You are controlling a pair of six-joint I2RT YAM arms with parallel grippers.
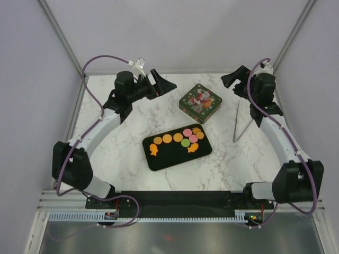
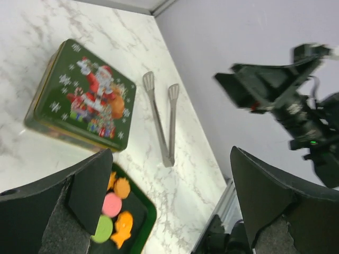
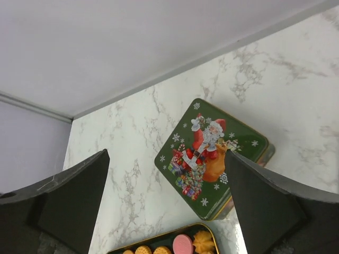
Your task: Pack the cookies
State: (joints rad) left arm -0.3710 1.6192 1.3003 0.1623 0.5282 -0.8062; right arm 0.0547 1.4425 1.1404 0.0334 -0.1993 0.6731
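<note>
Several cookies [image 1: 180, 140], round and fish- or flower-shaped, in orange, pink and green, lie along the far side of a black tray [image 1: 169, 159] in the middle of the table. My left gripper [image 1: 163, 83] hovers open and empty above the far left of the table. My right gripper [image 1: 235, 83] hovers open and empty at the far right. The left wrist view shows the pink, green and orange cookies [image 2: 112, 205] at the tray's end [image 2: 150, 217], between my open left gripper's [image 2: 169, 201] fingers. The right wrist view shows cookies [image 3: 183, 244] at its lower edge, below my open right gripper [image 3: 167, 201].
A closed green Christmas tin with a Santa picture [image 1: 200, 102] [image 2: 82, 98] [image 3: 212, 159] stands beyond the tray. Metal tongs [image 1: 241, 124] [image 2: 161, 119] lie on the marble to the right of the tin. Grey walls enclose the table on three sides.
</note>
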